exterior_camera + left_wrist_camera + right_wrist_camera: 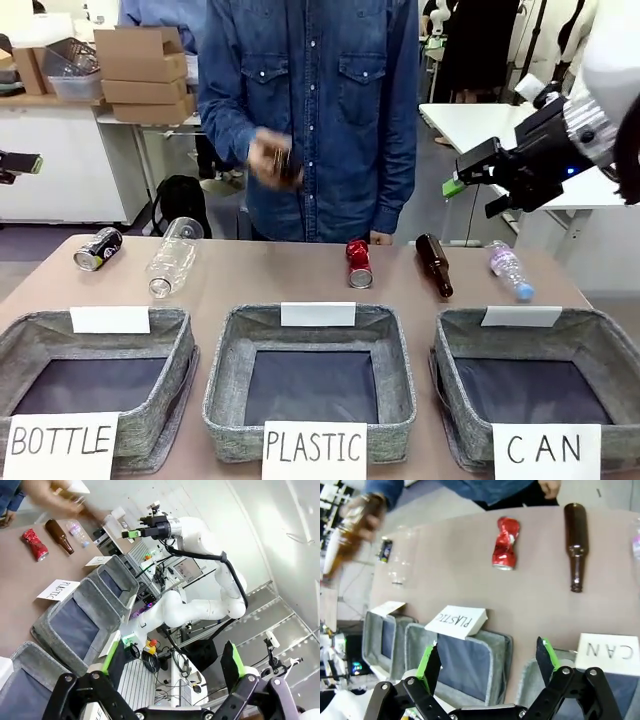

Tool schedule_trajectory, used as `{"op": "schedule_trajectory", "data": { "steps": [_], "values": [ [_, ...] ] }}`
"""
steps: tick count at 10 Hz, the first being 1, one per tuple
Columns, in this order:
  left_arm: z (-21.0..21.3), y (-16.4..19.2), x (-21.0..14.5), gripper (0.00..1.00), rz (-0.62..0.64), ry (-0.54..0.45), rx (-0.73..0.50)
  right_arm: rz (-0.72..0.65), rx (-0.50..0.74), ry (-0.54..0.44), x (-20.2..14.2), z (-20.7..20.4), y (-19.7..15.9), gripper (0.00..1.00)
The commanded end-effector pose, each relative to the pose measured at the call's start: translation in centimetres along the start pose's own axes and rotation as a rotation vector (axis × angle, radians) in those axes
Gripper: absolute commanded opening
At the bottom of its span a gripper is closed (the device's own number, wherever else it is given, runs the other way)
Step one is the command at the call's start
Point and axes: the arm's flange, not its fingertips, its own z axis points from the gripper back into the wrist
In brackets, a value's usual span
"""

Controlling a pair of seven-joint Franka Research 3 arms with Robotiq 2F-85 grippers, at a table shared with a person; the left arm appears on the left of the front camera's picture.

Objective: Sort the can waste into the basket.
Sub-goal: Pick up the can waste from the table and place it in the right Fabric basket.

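Well apart: red can (358, 264), basket (446, 372)

Lying on brown worktop (280, 285) ahead of right jaws: red can (505, 543), brown bottle (575, 545); farther off, dark can (385, 550), clear bottle (172, 257). Nearest those jaws: CAN basket (610, 340), PLASTIC basket (222, 370), BOTTLE basket (175, 360).

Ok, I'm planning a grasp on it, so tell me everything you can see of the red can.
The red can is a small metal drink can with a glossy red body and silver ends, crushed and creased around its middle. It lies on its side on the brown table, towards the far edge, with one silver end pointing at the PLASTIC basket in front of it. A brown bottle lies to its right, clearly apart. Only the tabletop touches it, and no pincer or hand is on it.
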Motion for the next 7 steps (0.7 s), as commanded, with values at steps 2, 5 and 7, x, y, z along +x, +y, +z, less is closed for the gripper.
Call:
{"op": "schedule_trajectory", "data": {
  "steps": [2, 5, 7],
  "values": [
    [0.0, -0.2, 0.3, 1.00, -0.024, -0.009, -0.021, -0.007, -0.049, 0.032, 3.5, -4.9, 2.1, 1.00],
    [0.0, -0.2, 0.3, 1.00, -0.024, -0.009, -0.021, -0.043, -0.002, 0.045, 2.6, -2.3, -0.7, 1.00],
    [0.0, -0.2, 0.3, 1.00, -0.024, -0.009, -0.021, -0.079, 0.015, 0.049, 0.8, 0.8, -3.8, 1.00]
  ]
}}
